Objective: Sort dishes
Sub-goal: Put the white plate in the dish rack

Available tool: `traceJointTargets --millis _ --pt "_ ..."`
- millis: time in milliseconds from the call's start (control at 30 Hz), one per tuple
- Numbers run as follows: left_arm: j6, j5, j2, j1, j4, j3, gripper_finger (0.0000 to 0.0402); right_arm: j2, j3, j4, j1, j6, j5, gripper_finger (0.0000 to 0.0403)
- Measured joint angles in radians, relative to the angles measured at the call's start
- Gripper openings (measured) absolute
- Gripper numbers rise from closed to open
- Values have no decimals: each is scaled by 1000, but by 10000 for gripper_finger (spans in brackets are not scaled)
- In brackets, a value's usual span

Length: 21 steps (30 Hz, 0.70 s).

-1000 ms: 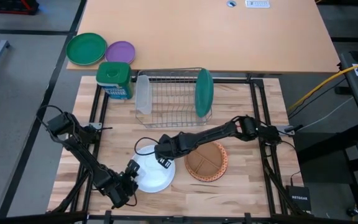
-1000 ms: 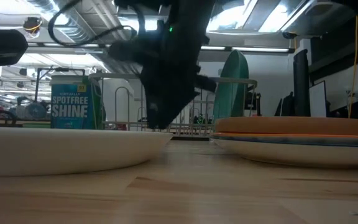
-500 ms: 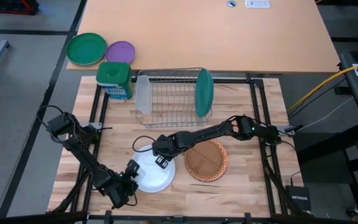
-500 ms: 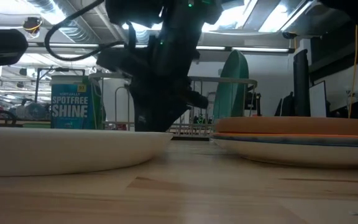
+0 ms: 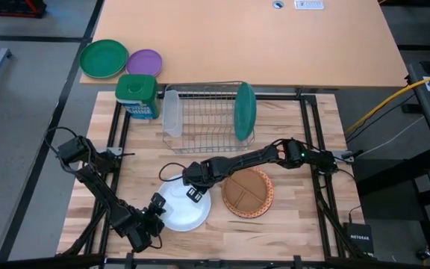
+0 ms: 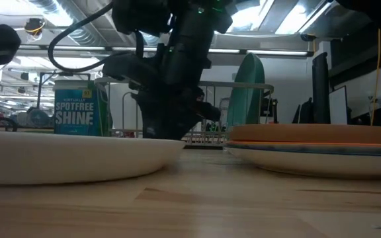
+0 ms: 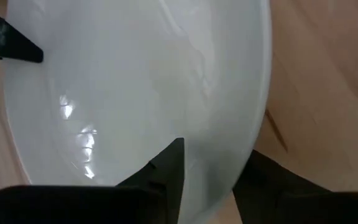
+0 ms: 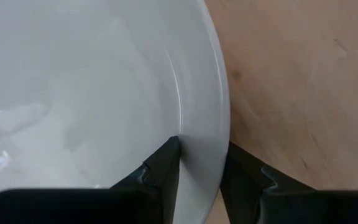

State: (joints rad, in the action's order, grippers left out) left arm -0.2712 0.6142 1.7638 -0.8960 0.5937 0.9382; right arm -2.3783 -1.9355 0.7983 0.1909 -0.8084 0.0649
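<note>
You've got both grippers, left (image 5: 157,213) and right (image 5: 192,196), part open around the white plate's (image 5: 181,211) rim (opposite edges), plate on the table (image 5: 290,217).

The rack (image 5: 207,113) stands at the back of the surface (image 5: 290,217), with one plate (image 5: 245,110) upright in its right end. A tub (image 5: 138,96) sits just left of the rack. Nearer the front, another plate (image 5: 185,208) lies flat, and right beside it a stack of plates (image 5: 248,194). The left gripper (image 5: 155,217) is at that flat plate's front-left rim, the right gripper (image 5: 192,187) at its back rim. Behind the surface, two more plates (image 5: 103,58) lie side by side on a second table (image 5: 275,45).
</note>
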Motion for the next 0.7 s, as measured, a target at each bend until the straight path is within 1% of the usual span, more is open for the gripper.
traceJointTargets --millis 167,300,533,700 --pt "-31 22 0 -36 -1 0 67 -1 0 -2 0 4 16 104" --pt "-35 38 0 -61 -1 0 45 -2 0 -10 1 28 48 104" --pt "-5 125 -1 -114 -6 2 33 -3 -1 -12 2 50 117 104" --pt "21 142 -1 -142 -11 2 26 -2 -1 -13 3 57 122 104"
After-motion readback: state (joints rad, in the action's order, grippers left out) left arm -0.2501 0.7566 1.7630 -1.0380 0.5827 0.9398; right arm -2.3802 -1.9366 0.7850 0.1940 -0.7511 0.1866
